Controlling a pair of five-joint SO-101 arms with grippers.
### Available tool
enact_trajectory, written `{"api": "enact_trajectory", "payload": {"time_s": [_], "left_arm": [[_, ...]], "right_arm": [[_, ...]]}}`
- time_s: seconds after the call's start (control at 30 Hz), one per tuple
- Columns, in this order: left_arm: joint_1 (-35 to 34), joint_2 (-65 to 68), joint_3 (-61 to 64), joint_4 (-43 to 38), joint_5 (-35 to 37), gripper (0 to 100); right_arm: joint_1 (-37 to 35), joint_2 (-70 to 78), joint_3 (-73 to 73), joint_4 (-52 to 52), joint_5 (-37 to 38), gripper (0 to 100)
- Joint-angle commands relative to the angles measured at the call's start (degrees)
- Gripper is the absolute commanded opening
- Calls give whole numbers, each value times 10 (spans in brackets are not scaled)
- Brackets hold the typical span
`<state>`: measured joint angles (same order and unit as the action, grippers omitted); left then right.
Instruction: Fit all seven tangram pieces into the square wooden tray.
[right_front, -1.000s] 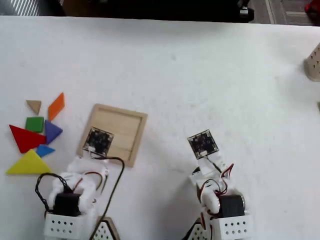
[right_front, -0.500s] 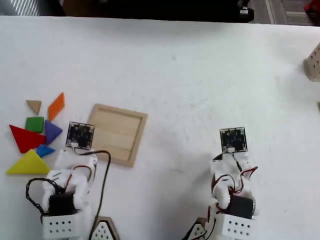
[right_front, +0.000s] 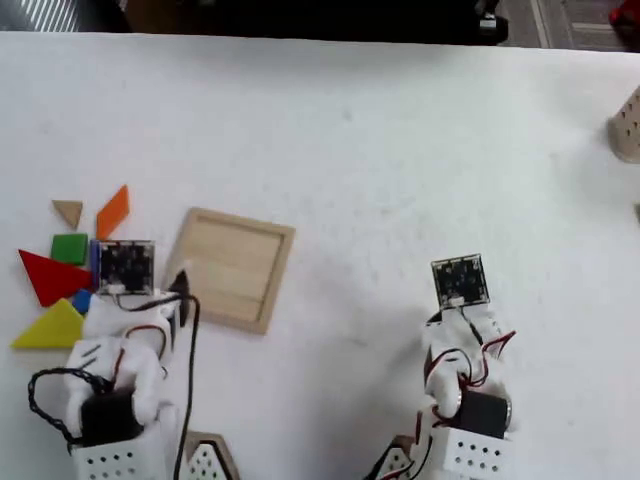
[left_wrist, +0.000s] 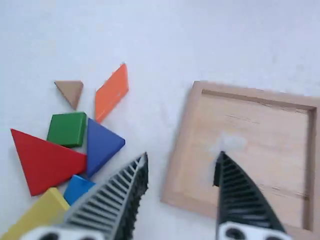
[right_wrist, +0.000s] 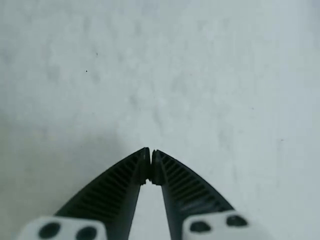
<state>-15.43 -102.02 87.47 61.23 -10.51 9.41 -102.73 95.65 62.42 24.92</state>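
The square wooden tray (right_front: 262, 235) (left_wrist: 252, 131) lies empty on the white table. To its left lie the tangram pieces: tan triangle (right_front: 68, 211) (left_wrist: 70, 91), orange parallelogram (right_front: 113, 211) (left_wrist: 111, 91), green square (right_front: 69, 248) (left_wrist: 67, 129), red triangle (right_front: 50, 276) (left_wrist: 42, 161), purple triangle (left_wrist: 102, 144), small blue piece (left_wrist: 78, 188) and yellow triangle (right_front: 52, 327) (left_wrist: 32, 220). My left gripper (left_wrist: 181, 161) hangs open above the table between the pieces and the tray's left edge, holding nothing. My right gripper (right_wrist: 150, 159) is shut and empty over bare table, right of the tray.
A pale perforated object (right_front: 626, 125) stands at the table's far right edge. The table's far edge (right_front: 320, 38) runs along the back. Wide bare table lies between the tray and the right arm (right_front: 462, 350).
The left arm has swung left, from over the tray to over the gap beside the pieces. The right arm moved right earlier and has held still since.
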Motion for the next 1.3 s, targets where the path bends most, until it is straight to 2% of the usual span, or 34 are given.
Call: {"api": "enact_trajectory", "payload": {"time_s": [0.0, 0.23, 0.37, 0.47, 0.63, 1.1, 1.27], "left_arm": [[-1, 159, -141, -15, 11, 201], [18, 502, -331, 0, 11, 174], [34, 624, -383, -4, 5, 174], [34, 692, -404, -28, -40, 196], [33, 788, -407, -78, -89, 225], [29, 950, -411, -239, -91, 222], [31, 971, -438, -209, -89, 221]], "right_arm": [[3, -4, 1, 4, 13, 17], [3, -4, 2, 4, 13, 17], [3, -4, 2, 4, 13, 17], [3, -4, 2, 2, 14, 17], [3, -4, 3, 1, 14, 18], [4, -4, 3, 1, 14, 18], [4, -4, 3, 1, 14, 18]]}}
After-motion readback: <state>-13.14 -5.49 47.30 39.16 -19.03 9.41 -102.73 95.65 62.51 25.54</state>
